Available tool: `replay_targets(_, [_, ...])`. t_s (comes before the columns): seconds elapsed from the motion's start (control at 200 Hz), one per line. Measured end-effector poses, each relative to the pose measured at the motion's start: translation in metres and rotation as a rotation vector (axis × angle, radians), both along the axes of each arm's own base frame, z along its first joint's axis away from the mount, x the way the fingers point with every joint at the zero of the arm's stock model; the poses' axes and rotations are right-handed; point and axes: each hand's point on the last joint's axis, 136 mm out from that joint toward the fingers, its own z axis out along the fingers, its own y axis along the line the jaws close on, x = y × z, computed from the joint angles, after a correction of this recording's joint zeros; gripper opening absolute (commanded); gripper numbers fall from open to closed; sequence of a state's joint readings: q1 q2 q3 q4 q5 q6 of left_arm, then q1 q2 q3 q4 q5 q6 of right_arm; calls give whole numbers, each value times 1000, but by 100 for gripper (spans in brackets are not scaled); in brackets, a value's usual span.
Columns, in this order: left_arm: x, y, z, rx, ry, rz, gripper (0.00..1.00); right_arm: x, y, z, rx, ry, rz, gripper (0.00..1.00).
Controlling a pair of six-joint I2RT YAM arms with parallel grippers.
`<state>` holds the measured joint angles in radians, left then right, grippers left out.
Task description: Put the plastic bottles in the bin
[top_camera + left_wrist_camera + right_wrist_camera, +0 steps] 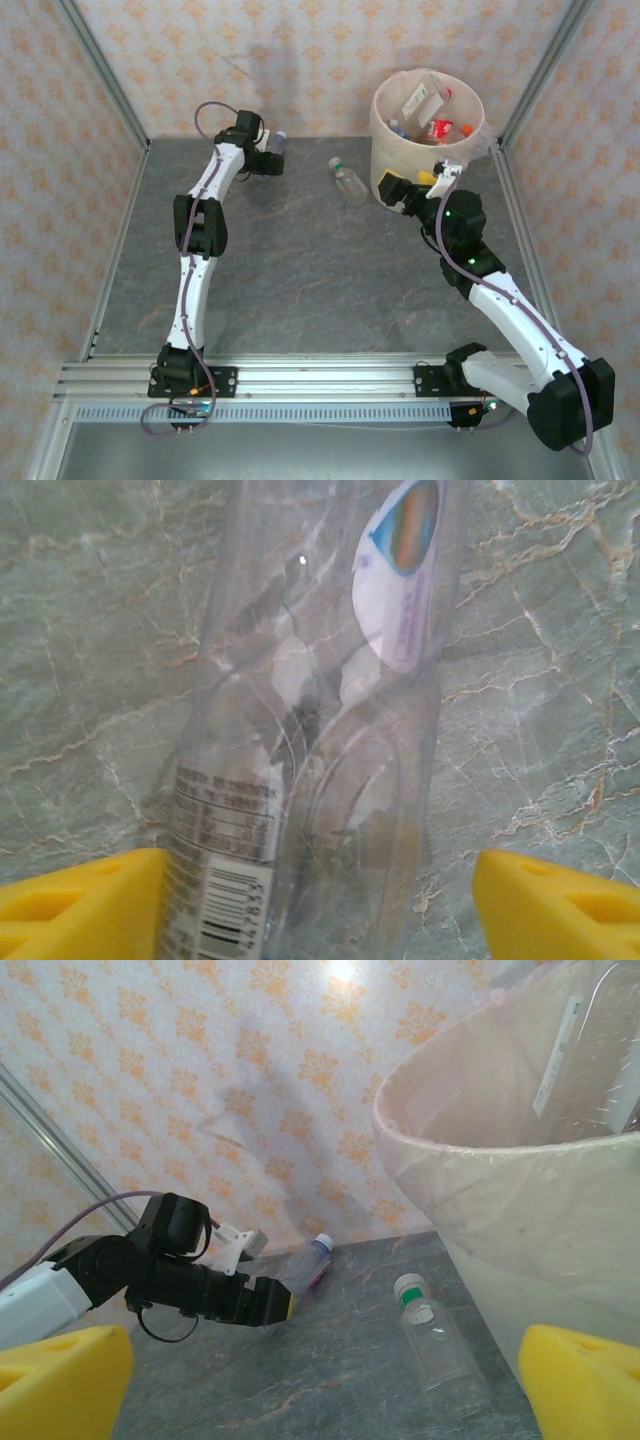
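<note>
Finds the right jaws spread wide and empty just beside the large round cream-pink bag-lined bin point(520, 1200), with a small clear green-capped plastic bottle point(347, 181) lying on the grey marbled bench point(300, 280) just to their left, cap end away. Picks out, farther back by the wall, the left jaws part-spread astride a clear plastic bottle with a white-and-purple label point(300, 740), its long axis running between the yellow fingers point(80, 905), not visibly clamped. Judges that one the left arm's, the green-capped one the right's.
</note>
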<state>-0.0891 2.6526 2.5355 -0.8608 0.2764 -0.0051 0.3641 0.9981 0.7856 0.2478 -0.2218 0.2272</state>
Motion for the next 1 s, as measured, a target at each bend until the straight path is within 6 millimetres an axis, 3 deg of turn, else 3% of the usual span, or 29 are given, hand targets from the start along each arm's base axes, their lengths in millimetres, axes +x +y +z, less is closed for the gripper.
replay_targets(0.185, [0,4,2,18,3,21,58,-1,-3,3,-9,-12,-14,99])
replay_targets(0.46, [-9,6,0,21,13,31,49,-6,-8,8,-17,-26,-27,99])
replay_targets(0.821, [-67,8,3,7,57,54,44,-9,-5,10,-10,-26,-11,99])
replay_targets(1.001, [-94,-8,9,-11,40,51,42,-10,-1,1,9,1,16,99])
